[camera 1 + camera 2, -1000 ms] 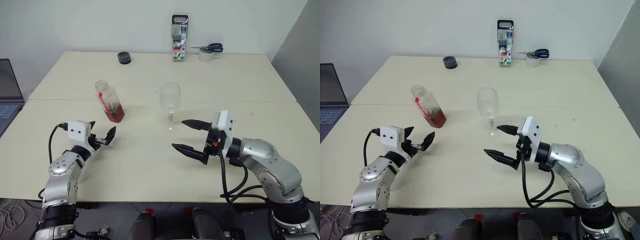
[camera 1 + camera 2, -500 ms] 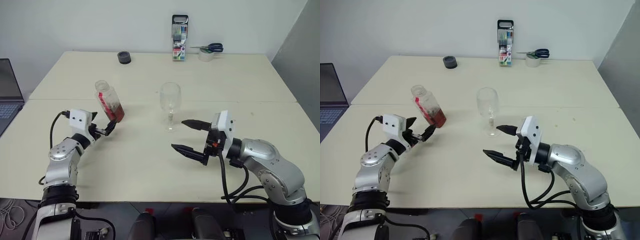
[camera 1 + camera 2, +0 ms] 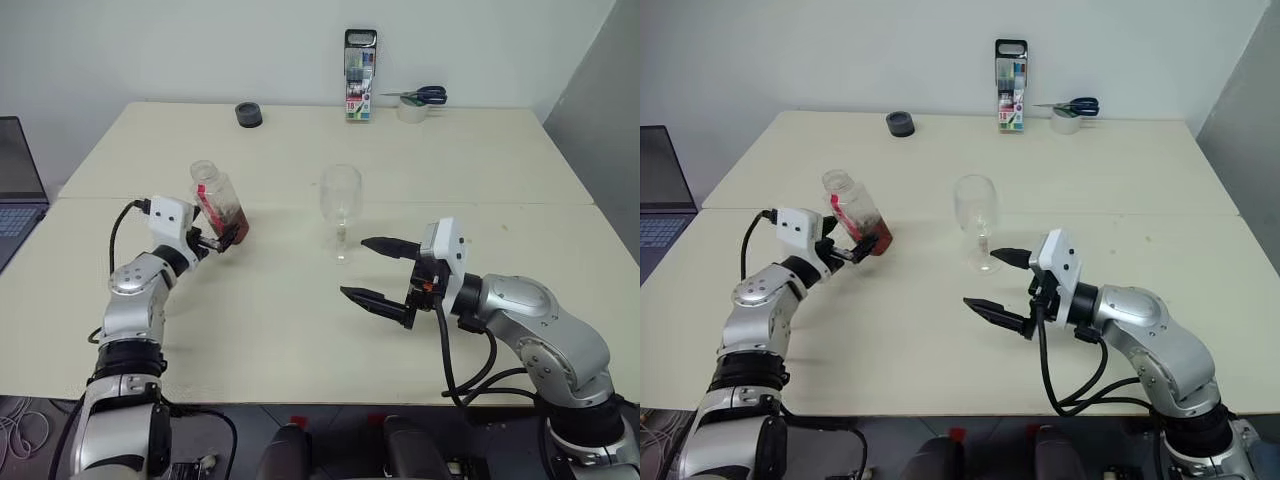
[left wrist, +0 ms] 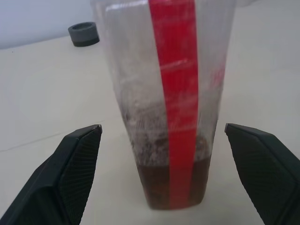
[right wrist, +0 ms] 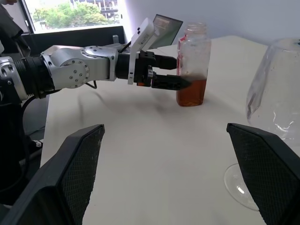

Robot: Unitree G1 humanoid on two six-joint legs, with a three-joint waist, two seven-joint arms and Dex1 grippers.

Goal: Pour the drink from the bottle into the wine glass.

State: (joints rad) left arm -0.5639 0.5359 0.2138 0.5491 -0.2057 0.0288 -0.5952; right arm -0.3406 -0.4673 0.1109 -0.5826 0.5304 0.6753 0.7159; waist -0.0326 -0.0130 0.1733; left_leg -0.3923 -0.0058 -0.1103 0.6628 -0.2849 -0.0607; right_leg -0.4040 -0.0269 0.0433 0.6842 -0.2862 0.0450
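Left gripper now moved in from the near side, wide open astride the bottle left of the wine glass, nothing gripped yet; ready to close.

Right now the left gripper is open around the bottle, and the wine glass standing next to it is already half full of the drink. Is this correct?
Not quite: the wine glass is empty. The left eye view shows its bowl clear, and the reddish-brown drink sits low in the bottle. The rest holds: the left gripper is open around the bottle, as the left wrist view shows.
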